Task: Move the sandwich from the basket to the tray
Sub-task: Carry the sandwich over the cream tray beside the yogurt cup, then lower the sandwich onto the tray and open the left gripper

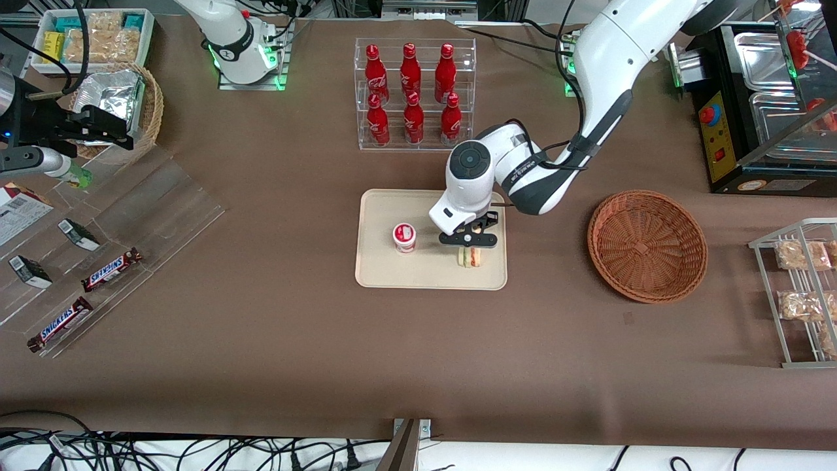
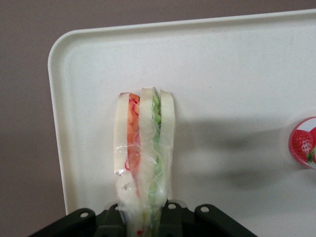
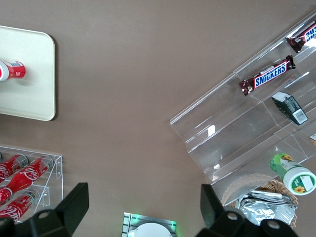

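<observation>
The sandwich (image 1: 472,256), a wrapped wedge of white bread with red and green filling, stands on edge at the tray (image 1: 386,265), in the corner nearest the front camera toward the working arm's end. My left gripper (image 1: 469,245) is directly above it, shut on its upper end. In the left wrist view the sandwich (image 2: 145,148) runs out from between the black fingers of my gripper (image 2: 145,222) over the cream tray (image 2: 222,69). I cannot tell whether it touches the tray. The reddish-brown basket (image 1: 647,245) lies empty beside the tray, toward the working arm's end.
A red-and-white cup (image 1: 405,237) stands on the tray beside the sandwich. A clear rack of red bottles (image 1: 415,95) stands farther from the front camera than the tray. A wire rack of snack packets (image 1: 801,288) and a black appliance (image 1: 752,111) are at the working arm's end. A clear shelf with Snickers bars (image 1: 111,269) is at the parked arm's end.
</observation>
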